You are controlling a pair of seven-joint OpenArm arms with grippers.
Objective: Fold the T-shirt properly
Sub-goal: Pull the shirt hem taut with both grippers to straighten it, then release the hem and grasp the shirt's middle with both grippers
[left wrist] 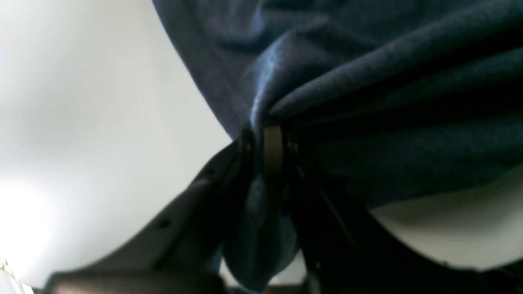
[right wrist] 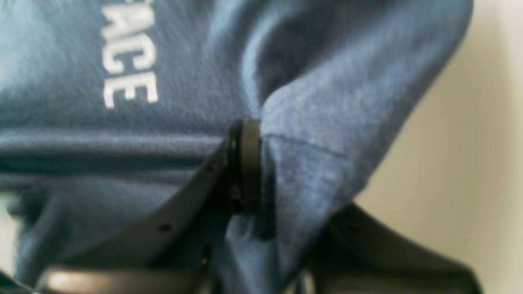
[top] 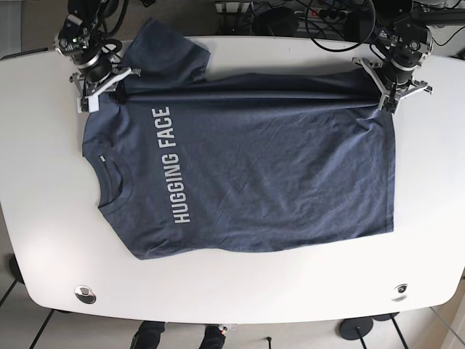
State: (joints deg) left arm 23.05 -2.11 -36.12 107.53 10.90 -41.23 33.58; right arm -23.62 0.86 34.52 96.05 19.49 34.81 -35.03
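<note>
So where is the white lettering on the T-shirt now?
In the base view, the lettering runs sideways on the T-shirt, left of centre, beside the collar.

The T-shirt [top: 247, 174] covers the middle of the white table [top: 240, 287], leaving bare strips along the near edge and at both end edges, wide enough for a gripper to pass. Along the far edge, room is tight: the right gripper [top: 109, 87] sits near the far left corner and the left gripper [top: 383, 91] near the far right corner, each clamped on the shirt's raised fold stretched between them.
</note>
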